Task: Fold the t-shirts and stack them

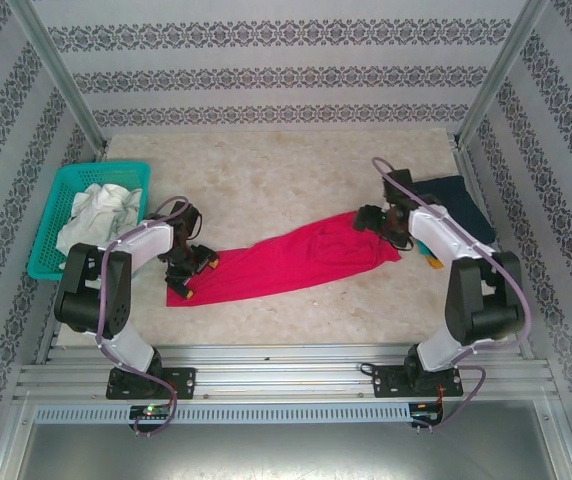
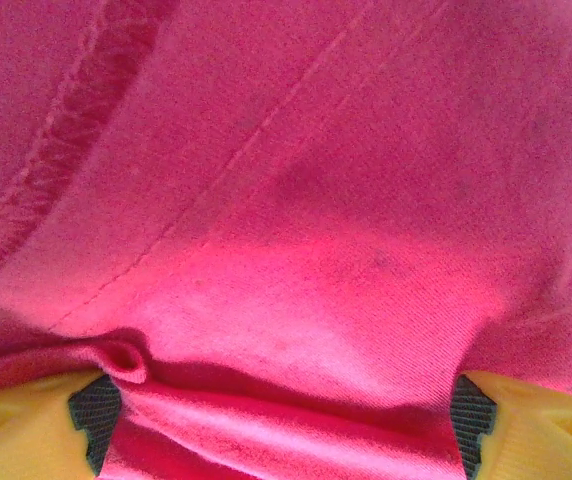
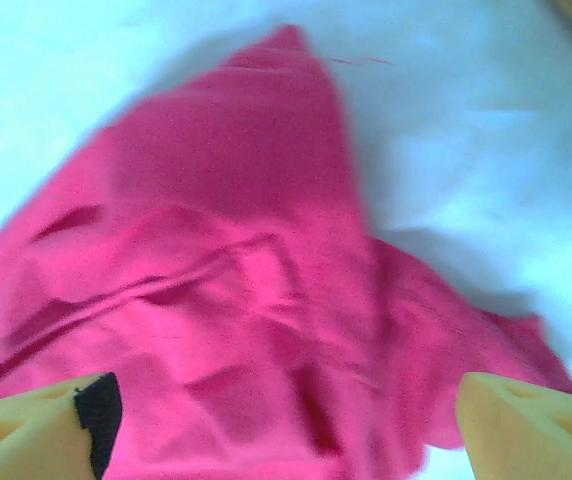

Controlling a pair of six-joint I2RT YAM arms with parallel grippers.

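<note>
The crimson-pink t-shirt point(image 1: 286, 265) lies in a long rumpled band across the middle of the top view. It runs from the lower left, near the left arm, up to the right of centre, on the pale mottled table point(image 1: 286, 170).

The left gripper point(image 1: 199, 277) sits at the band's left end and the right gripper point(image 1: 374, 228) at its right end.

A navy t-shirt point(image 1: 461, 200) lies at the right of the frame, behind the right arm and partly hidden by it. At the upper left stands a teal mesh basket point(image 1: 96, 167) with a crumpled whitish cloth point(image 1: 101, 210) in it.

The left wrist view adds detail the overhead picture does not give. It shows the weave of the pink shirt point(image 2: 346, 200), a stitched hem curving down the upper left, and a thin seam line running diagonally. The left gripper point(image 2: 276, 420) is released, its yellow fingers point(image 2: 26, 420) spread to the two lower corners. A ridge of cloth is bunched between their black pads.

The right wrist view is blurred. It shows the shirt's point(image 3: 216, 280) end narrowing to a point at the top centre, with bare table around it. The right gripper point(image 3: 281, 420) is likewise spread wide, its yellow fingers point(image 3: 526, 420) in the lower corners, over the creased cloth. They do not touch the cloth.
</note>
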